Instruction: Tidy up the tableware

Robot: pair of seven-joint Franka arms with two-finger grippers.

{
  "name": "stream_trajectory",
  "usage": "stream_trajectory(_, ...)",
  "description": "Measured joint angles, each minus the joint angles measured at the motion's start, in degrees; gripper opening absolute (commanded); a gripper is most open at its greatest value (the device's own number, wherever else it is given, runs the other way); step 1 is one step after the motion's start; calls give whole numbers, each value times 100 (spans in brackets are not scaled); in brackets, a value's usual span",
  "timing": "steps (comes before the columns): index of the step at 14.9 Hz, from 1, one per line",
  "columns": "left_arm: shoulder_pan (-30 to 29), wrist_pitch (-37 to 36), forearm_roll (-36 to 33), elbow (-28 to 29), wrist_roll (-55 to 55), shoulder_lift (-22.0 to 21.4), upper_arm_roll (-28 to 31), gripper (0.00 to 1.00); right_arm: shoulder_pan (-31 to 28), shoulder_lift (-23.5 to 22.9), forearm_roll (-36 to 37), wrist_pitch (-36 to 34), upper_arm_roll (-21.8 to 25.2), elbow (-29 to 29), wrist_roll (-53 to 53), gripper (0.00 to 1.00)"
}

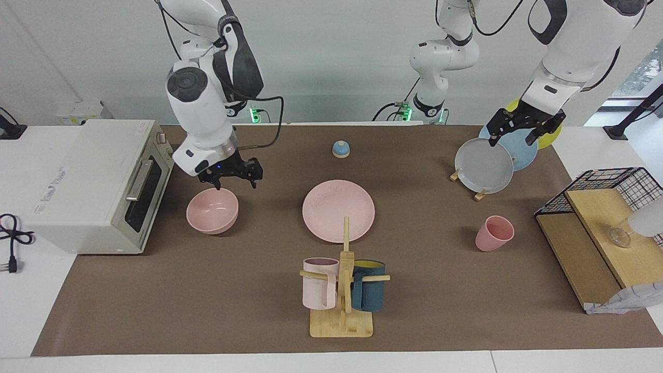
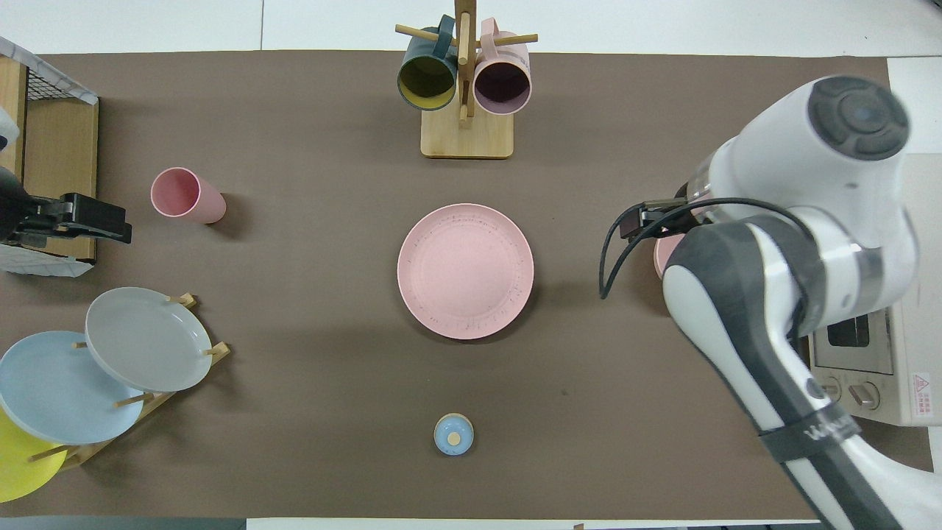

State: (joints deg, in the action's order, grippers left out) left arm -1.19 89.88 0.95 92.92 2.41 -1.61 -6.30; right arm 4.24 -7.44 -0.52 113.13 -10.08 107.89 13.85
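At the left of the facing view sits a white toaster oven (image 1: 98, 181), and just to its right your right gripper (image 1: 231, 175) hangs directly over the rim of the pink bowl (image 1: 212, 210) nearest the robots, its fingers spread wide and holding nothing; whether a fingertip already touches the rim you cannot tell. The step in hand looks like picking up that bowl, so lower one finger inside the wall and one outside, close gently, and lift straight up so the bowl does not tip or slide on the brown mat (image 1: 155, 311). In the middle of the frame the pink plate (image 1: 339, 210) lies flat, a likely place to set the bowl, centred. Below it stands a wooden mug rack (image 1: 342, 311) with two mugs; keep clear of it. Right of centre the pink cup (image 1: 494, 233) stands upright, well apart from the plate. At the upper right your left gripper (image 1: 523, 127) waits above a grey plate (image 1: 484, 166) in a rack, fingers apart and empty. A wire basket (image 1: 616, 178) fills the right edge.
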Motion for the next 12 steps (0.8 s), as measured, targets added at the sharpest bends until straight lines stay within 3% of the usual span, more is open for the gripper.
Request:
stream_trajectory(3,0,0,0,0,0,0,0,100,-18,57,6,1040,-32,917,-15,100)
stream_trajectory(8,0,0,0,0,0,0,0,100,-96,219,7,1425,8,1498,-311,60)
stream_trajectory(12,0,-4,0,0,0,0,0,100,-216,211,127,1706,21,1808,-810,53)
